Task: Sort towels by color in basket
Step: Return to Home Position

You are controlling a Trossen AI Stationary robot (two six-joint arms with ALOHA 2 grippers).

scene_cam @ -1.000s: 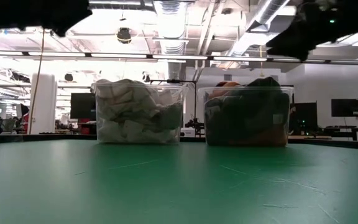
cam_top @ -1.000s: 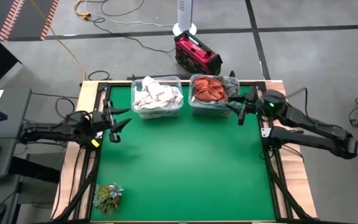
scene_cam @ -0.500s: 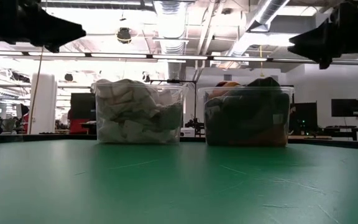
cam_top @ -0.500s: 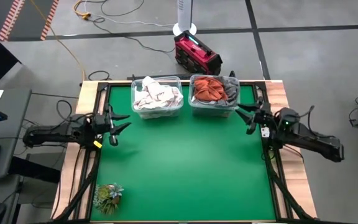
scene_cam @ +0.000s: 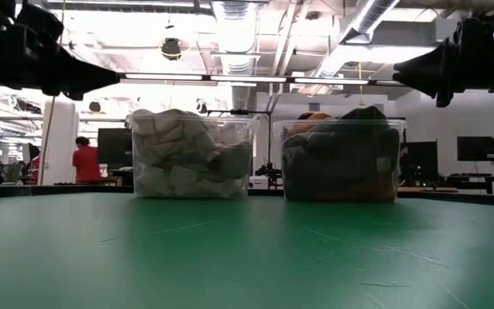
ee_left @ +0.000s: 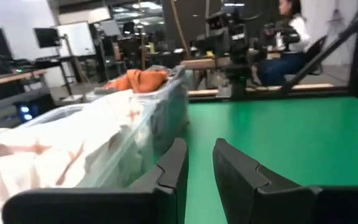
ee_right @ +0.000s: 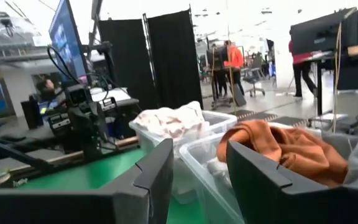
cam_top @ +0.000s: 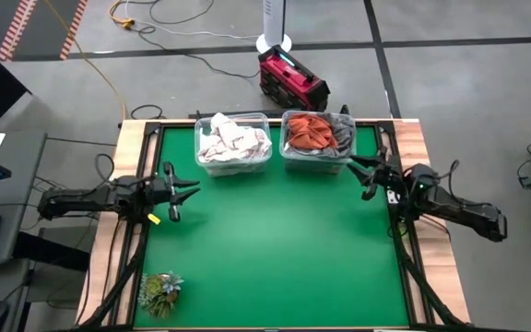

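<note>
Two clear bins stand side by side at the table's far edge. The left bin point(cam_top: 233, 143) point(scene_cam: 191, 154) holds white towels point(ee_left: 55, 146). The right bin point(cam_top: 316, 136) point(scene_cam: 340, 159) holds rust orange towels point(cam_top: 308, 134) point(ee_right: 284, 146) and a grey towel point(cam_top: 342, 132). My left gripper point(cam_top: 192, 187) point(ee_left: 199, 146) hangs level over the table's left side, its fingers a narrow gap apart with nothing between them. My right gripper point(cam_top: 356, 169) point(ee_right: 199, 146) hangs at the right side, just beside the right bin's near corner, open and holding nothing.
A small green plant point(cam_top: 159, 293) sits at the near left corner. The green mat point(cam_top: 275, 249) lies bare between the arms and toward the near edge. A red box point(cam_top: 291, 78) stands on the floor beyond the table. A person in red point(scene_cam: 84, 161) stands far behind.
Both grippers have sunk lower over the table. My right gripper has drawn back from the right bin toward the table's right edge. My left gripper's fingers have closed from a wide spread to a narrow gap. The bins and towels have not moved.
</note>
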